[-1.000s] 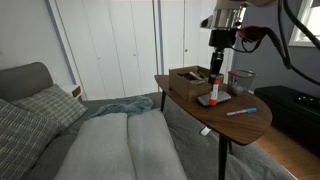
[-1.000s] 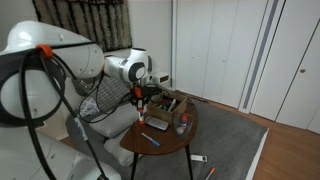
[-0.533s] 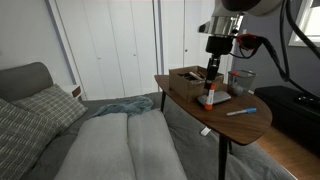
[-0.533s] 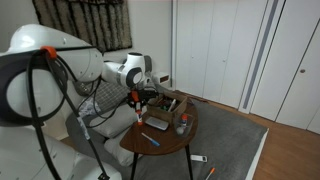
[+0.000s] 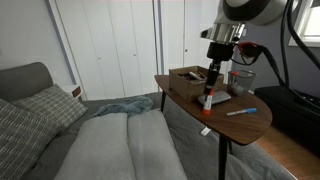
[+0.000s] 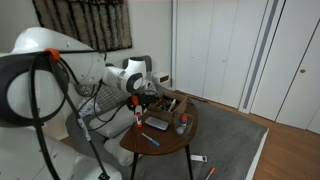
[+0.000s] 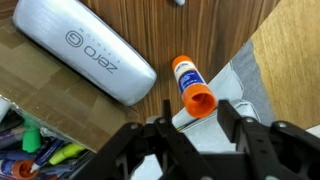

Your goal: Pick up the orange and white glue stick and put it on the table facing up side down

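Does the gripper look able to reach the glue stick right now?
Probably yes: the gripper is open directly above the glue stick, with nothing between them; the silver case lies off to one side.

glue stick (image 7: 190, 86): white, orange end | seemingly upright | on table (image 5: 250, 121), near edge

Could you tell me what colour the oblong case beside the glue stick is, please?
The oblong hard case is silver-grey, seen best in the wrist view.
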